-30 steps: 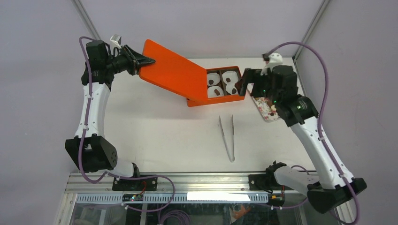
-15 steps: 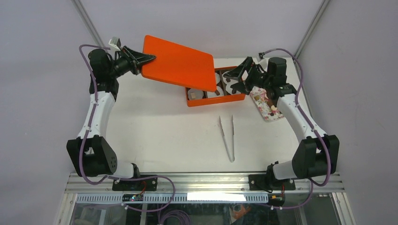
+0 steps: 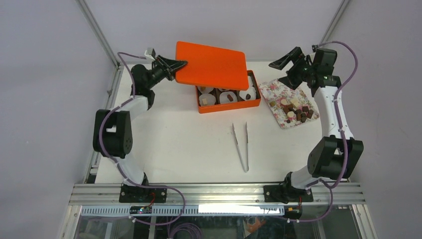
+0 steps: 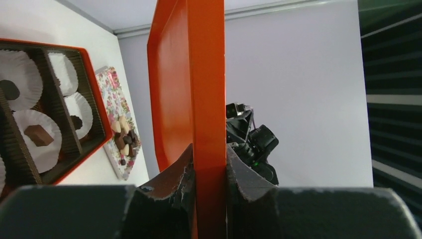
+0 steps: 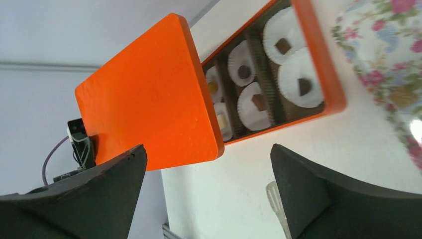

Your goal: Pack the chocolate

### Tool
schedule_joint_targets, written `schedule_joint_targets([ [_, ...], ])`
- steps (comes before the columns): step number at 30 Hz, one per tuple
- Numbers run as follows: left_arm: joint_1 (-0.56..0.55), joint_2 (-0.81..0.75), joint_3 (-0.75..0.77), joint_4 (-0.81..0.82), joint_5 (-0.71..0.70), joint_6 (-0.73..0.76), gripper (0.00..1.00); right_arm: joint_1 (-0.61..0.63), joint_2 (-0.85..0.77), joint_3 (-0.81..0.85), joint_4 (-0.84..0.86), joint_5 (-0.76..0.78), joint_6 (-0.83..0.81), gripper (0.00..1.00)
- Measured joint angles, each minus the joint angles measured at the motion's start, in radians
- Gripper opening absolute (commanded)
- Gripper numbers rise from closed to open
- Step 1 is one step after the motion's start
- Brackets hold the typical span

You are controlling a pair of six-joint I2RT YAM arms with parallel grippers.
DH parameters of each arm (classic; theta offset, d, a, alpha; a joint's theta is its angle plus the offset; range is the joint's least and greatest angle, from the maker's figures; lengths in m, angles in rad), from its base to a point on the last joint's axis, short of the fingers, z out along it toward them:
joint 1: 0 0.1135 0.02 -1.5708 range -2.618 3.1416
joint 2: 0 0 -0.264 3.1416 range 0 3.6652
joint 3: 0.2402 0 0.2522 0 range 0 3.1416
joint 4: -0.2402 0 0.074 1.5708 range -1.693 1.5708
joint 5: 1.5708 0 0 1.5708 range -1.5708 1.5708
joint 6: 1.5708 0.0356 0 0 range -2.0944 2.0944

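My left gripper (image 3: 179, 63) is shut on the left edge of the orange lid (image 3: 211, 64) and holds it above the back part of the open orange box (image 3: 229, 103). In the left wrist view the lid's edge (image 4: 206, 74) sits pinched at that gripper (image 4: 209, 154). The box holds white paper cups with single chocolate pieces (image 5: 283, 46). More chocolate pieces (image 3: 297, 110) lie piled on the floral tray (image 3: 272, 89) to the right of the box. My right gripper (image 3: 287, 63) is open and empty, raised above the tray's far end; in its own view (image 5: 209, 194) the fingers stand wide apart.
Metal tweezers (image 3: 241, 144) lie on the white table in front of the box, and their tip shows in the right wrist view (image 5: 276, 199). Frame posts and walls stand close behind both arms.
My left gripper has carried the lid to the right, over the back of the box. My right gripper has pulled away from the box's right end, back and right, uncovering the tray.
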State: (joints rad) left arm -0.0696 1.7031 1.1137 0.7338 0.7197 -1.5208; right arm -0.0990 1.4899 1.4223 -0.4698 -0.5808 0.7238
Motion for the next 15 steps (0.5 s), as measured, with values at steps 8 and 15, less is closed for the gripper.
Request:
schedule_joint_targets([
  [8, -0.087, 0.322, 0.008, 0.234, -0.063, -0.114, 0.00, -0.029, 0.083, 0.097, -0.156, 0.120, -0.093, 0.99],
  [15, -0.121, 0.383, 0.057, 0.312, -0.069, -0.133, 0.00, -0.027, 0.135, 0.114, -0.192, 0.164, -0.139, 0.99],
])
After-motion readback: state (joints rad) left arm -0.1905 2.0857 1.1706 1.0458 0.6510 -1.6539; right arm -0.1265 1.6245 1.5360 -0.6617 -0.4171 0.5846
